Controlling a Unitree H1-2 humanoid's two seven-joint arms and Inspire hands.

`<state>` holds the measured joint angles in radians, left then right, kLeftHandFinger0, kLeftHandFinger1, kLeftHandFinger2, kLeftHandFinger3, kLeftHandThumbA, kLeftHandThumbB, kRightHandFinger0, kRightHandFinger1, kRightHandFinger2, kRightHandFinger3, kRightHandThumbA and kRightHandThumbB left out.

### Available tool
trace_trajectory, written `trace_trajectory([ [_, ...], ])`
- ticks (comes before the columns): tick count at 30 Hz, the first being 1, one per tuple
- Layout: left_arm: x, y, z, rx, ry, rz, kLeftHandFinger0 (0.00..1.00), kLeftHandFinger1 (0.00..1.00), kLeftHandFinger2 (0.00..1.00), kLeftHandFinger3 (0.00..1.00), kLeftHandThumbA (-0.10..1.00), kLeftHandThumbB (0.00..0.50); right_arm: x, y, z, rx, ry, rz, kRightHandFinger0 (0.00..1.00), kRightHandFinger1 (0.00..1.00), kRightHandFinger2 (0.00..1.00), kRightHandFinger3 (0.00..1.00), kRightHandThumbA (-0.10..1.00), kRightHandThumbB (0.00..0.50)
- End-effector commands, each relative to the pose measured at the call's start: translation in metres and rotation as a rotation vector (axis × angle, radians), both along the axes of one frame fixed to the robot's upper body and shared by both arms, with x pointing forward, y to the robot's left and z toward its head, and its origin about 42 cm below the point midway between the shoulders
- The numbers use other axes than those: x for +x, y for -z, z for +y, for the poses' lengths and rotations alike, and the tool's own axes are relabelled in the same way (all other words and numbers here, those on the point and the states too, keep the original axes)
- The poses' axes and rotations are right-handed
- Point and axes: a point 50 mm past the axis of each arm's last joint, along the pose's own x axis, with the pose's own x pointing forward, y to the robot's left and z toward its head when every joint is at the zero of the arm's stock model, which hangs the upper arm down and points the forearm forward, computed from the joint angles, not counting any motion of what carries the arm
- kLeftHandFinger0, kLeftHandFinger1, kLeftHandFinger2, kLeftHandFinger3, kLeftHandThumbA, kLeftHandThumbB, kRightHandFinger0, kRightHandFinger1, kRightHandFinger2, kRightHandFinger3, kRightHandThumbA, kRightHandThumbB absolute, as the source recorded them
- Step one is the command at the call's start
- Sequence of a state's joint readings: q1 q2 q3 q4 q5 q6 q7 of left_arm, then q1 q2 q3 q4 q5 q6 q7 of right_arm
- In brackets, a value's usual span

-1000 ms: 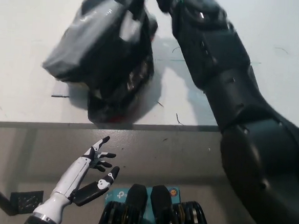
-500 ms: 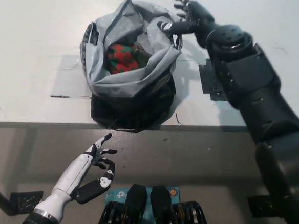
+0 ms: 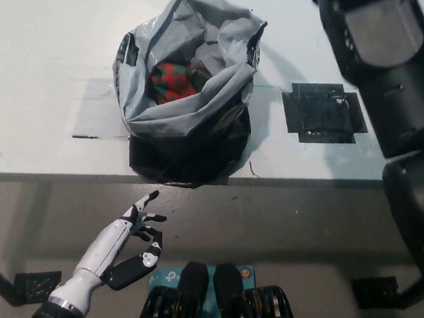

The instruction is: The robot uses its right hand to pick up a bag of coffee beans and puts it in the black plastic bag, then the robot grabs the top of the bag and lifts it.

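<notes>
The black plastic bag (image 3: pixel 188 139) stands on the white table (image 3: pixel 44 60) near its front edge, its mouth gaping upward. Inside it lies the coffee bean bag (image 3: pixel 172 82), red and green patterned, partly hidden by the bag's folds. My black right arm (image 3: pixel 392 77) reaches up along the right side; its hand is beyond the picture's top edge. Below the table edge at the lower left rests my white left hand (image 3: pixel 135 237), open, with nothing in it.
A black taped patch (image 3: pixel 323 112) is stuck on the table to the right of the bag. A thin dark mark (image 3: pixel 90 137) lies left of the bag. The table's front edge runs across the middle of the picture.
The bag, hanging lifted a second ago, stands on the table with its mouth open. My right hand let go of its top and has risen out of view.
</notes>
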<state>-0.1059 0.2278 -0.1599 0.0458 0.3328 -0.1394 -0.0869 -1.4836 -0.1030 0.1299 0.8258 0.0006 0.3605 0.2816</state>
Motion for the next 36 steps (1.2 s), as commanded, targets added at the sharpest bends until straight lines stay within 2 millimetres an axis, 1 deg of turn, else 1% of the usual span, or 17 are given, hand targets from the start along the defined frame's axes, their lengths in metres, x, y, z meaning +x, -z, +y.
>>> trace_trajectory([
  [1, 0.003, -0.008, -0.004, 0.026, 0.022, -0.034, 0.63, 0.64, 0.77, 1.0, 0.37, 0.13, -0.038, -0.088, 0.013, 0.04, -0.098, -0.135, 1.0, 1.0, 1.0, 1.0, 1.0, 0.433],
  [5, 0.002, -0.007, -0.005, 0.02, 0.028, -0.033, 0.64, 0.65, 0.77, 1.0, 0.41, 0.134, -0.055, -0.101, -0.008, 0.073, -0.092, -0.228, 1.0, 1.0, 1.0, 1.0, 1.0, 0.43],
  [6, 0.004, -0.009, -0.003, 0.021, 0.03, -0.036, 0.66, 0.67, 0.78, 1.0, 0.52, 0.145, -0.07, -0.106, -0.025, 0.078, -0.083, -0.311, 1.0, 1.0, 1.0, 1.0, 1.0, 0.403],
  [10, 0.01, -0.014, -0.001, 0.009, 0.027, -0.05, 0.7, 0.7, 0.81, 1.0, 0.65, 0.142, -0.1, -0.115, -0.056, 0.045, -0.053, -0.482, 1.0, 1.0, 1.0, 1.0, 1.0, 0.383],
  [11, 0.016, -0.019, 0.001, -0.006, 0.025, -0.073, 0.75, 0.72, 0.83, 1.0, 0.74, 0.145, -0.125, -0.121, -0.081, 0.049, -0.03, -0.59, 1.0, 1.0, 1.0, 1.0, 1.0, 0.375],
  [14, 0.026, -0.027, 0.003, -0.048, 0.021, -0.101, 0.77, 0.74, 0.88, 1.0, 0.8, 0.136, -0.162, -0.125, -0.119, 0.059, 0.008, -0.745, 1.0, 1.0, 1.0, 1.0, 1.0, 0.382],
  [17, 0.036, -0.034, 0.005, -0.105, 0.008, -0.107, 0.81, 0.83, 0.96, 1.0, 0.92, 0.191, -0.198, -0.118, -0.154, 0.086, 0.031, -0.846, 1.0, 1.0, 1.0, 1.0, 1.0, 0.386],
  [19, 0.04, -0.038, 0.006, -0.127, -0.001, -0.108, 0.93, 0.97, 1.0, 1.0, 1.0, 0.225, -0.226, -0.104, -0.183, 0.085, 0.047, -0.915, 1.0, 1.0, 1.0, 1.0, 1.0, 0.355],
  [22, 0.042, -0.041, 0.008, -0.139, -0.004, -0.106, 1.0, 1.0, 1.0, 1.0, 1.0, 0.231, -0.254, -0.079, -0.205, 0.093, 0.082, -0.972, 1.0, 1.0, 1.0, 1.0, 1.0, 0.362],
  [23, 0.045, -0.043, 0.009, -0.146, 0.001, -0.105, 1.0, 1.0, 1.0, 1.0, 1.0, 0.229, -0.276, -0.054, -0.217, 0.098, 0.09, -0.996, 1.0, 1.0, 1.0, 1.0, 1.0, 0.321],
  [25, 0.047, -0.045, 0.009, -0.149, 0.006, -0.103, 1.0, 1.0, 1.0, 1.0, 1.0, 0.255, -0.294, -0.032, -0.224, 0.116, 0.097, -1.006, 1.0, 1.0, 1.0, 1.0, 1.0, 0.307],
  [29, 0.052, -0.046, 0.007, -0.163, 0.021, -0.09, 1.0, 1.0, 1.0, 1.0, 1.0, 0.314, -0.327, 0.013, -0.23, 0.173, 0.096, -0.996, 1.0, 1.0, 1.0, 1.0, 1.0, 0.322],
  [30, 0.054, -0.047, 0.006, -0.176, 0.03, -0.074, 1.0, 1.0, 1.0, 1.0, 1.0, 0.347, -0.337, 0.04, -0.228, 0.191, 0.07, -0.975, 1.0, 1.0, 1.0, 1.0, 1.0, 0.37],
  [31, 0.054, -0.047, 0.006, -0.182, 0.034, -0.067, 1.0, 1.0, 1.0, 1.0, 1.0, 0.348, -0.342, 0.054, -0.226, 0.203, 0.051, -0.962, 1.0, 1.0, 1.0, 1.0, 1.0, 0.382],
  [32, 0.054, -0.047, 0.006, -0.184, 0.041, -0.067, 1.0, 1.0, 1.0, 1.0, 1.0, 0.328, -0.342, 0.062, -0.222, 0.209, 0.04, -0.963, 1.0, 1.0, 1.0, 1.0, 1.0, 0.392],
  [34, 0.054, -0.046, 0.007, -0.181, 0.058, -0.067, 1.0, 1.0, 1.0, 1.0, 1.0, 0.283, -0.345, 0.087, -0.209, 0.23, 0.0, -0.969, 1.0, 1.0, 1.0, 1.0, 1.0, 0.314],
  [36, 0.053, -0.046, 0.008, -0.172, 0.068, -0.068, 1.0, 1.0, 1.0, 1.0, 1.0, 0.264, -0.35, 0.106, -0.201, 0.241, -0.028, -0.947, 1.0, 1.0, 1.0, 1.0, 1.0, 0.318],
])
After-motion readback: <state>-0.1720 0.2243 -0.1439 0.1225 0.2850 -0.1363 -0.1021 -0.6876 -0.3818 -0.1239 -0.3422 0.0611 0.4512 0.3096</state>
